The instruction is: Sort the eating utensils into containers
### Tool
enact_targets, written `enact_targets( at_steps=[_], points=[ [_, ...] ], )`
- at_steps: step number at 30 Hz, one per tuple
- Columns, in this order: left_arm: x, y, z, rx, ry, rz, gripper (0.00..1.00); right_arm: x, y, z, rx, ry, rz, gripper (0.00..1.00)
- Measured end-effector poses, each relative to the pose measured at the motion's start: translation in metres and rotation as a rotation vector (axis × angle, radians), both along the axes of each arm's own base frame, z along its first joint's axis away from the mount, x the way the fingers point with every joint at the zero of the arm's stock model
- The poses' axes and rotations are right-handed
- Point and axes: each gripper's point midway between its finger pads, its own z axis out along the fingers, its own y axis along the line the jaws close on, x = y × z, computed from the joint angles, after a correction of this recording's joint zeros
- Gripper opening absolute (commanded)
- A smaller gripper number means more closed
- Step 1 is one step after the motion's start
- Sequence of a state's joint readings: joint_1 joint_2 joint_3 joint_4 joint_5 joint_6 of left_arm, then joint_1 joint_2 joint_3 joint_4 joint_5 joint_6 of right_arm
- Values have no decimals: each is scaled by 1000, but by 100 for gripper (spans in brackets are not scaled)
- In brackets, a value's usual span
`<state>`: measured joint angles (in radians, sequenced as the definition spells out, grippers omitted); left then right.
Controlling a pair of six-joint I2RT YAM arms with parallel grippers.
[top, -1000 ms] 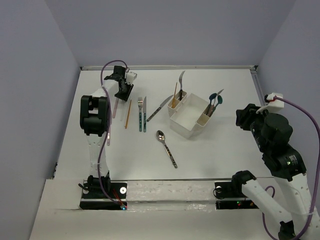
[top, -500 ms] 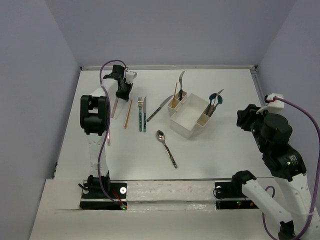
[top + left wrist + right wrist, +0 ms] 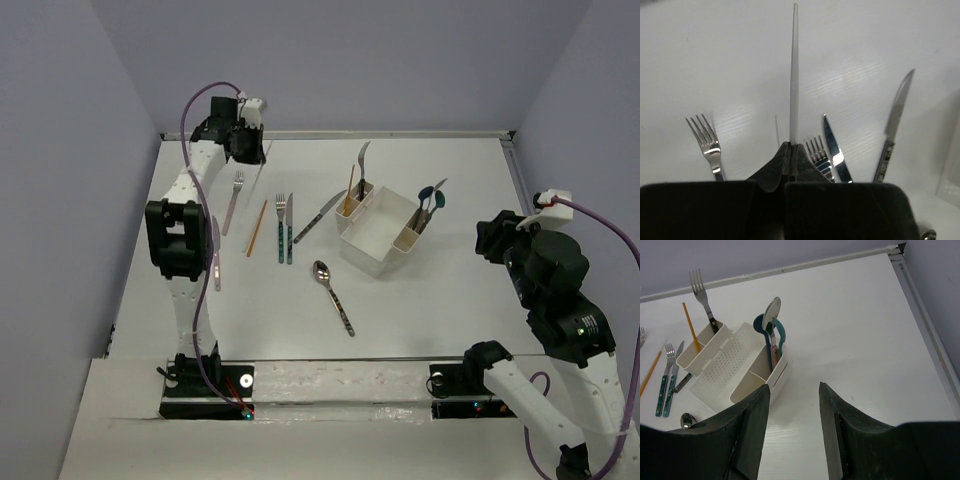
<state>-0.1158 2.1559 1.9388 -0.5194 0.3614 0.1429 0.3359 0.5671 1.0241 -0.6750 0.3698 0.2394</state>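
Step in hand: pick-up complete, transfer pending. Left gripper (image 3: 791, 148) clamped tight on white chopstick (image 3: 794, 75), tip projecting straight ahead of fingers. Right gripper (image 3: 794, 392) half-open, empty. Next: carry rightward to caddy (image 3: 372, 262), well apart; lower upright into end slot (image 3: 352, 208).

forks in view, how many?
3: pink-handled fork lying far left, teal-handled fork beside the knife, third fork upright in one of the caddy's end slots. None apparently hidden.

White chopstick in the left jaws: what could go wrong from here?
The white chopstick is pinched near its middle, so it may swing or slip on the way. The two slots at the caddy's left end already hold an orange chopstick and a fork; the long tip could snag them.
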Motion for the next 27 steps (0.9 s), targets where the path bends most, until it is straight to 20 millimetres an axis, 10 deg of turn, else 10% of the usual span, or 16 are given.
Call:
enact_targets(
  at_steps=[6,11,16,19,27],
  points=[
    [-16,-35,194,-242,-466,-86,0,2,0,-1,-9,9,1,50],
    [-108,-92,318,-518,-891,-347,0,4,0,-1,-19,14,2,50],
    [-160,-150,308,-708,-946,-552,0,3,-1,0,-23,10,-1,50],
    [-169,-182,269,-775,-878,-605,0,0,-3,3,-22,-1,-10,50],
    [-197,-221,211,-829,-817,-682,0,-12,-12,14,-10,-38,-37,50]
  ],
)
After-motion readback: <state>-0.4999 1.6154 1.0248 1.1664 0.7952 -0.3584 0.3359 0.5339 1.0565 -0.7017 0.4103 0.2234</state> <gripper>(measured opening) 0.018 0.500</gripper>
